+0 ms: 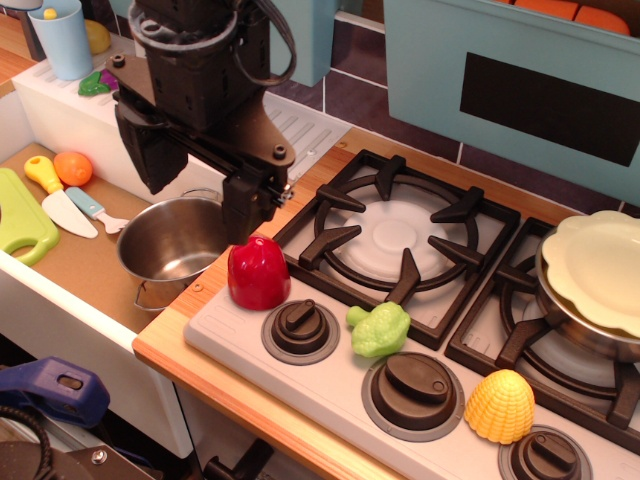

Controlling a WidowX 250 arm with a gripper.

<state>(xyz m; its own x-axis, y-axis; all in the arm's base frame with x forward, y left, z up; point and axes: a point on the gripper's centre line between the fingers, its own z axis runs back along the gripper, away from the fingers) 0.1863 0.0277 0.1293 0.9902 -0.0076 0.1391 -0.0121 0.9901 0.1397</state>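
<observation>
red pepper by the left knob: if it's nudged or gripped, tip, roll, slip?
The red pepper looks like glossy hard plastic, so probably stiff, light and a bit slippery. It stands upright on a broad base at the stove edge, but a hard push could tip it. Rounded sides suggest it would roll, maybe toward the pot.

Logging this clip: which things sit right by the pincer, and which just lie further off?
By the pincer:
- red pepper, just under it
- steel pot, beside it
- left burner grate

Further off:
- green broccoli piece
- yellow corn
- pale yellow plate
- toy knife
- blue cup

The pincer is open.
</observation>
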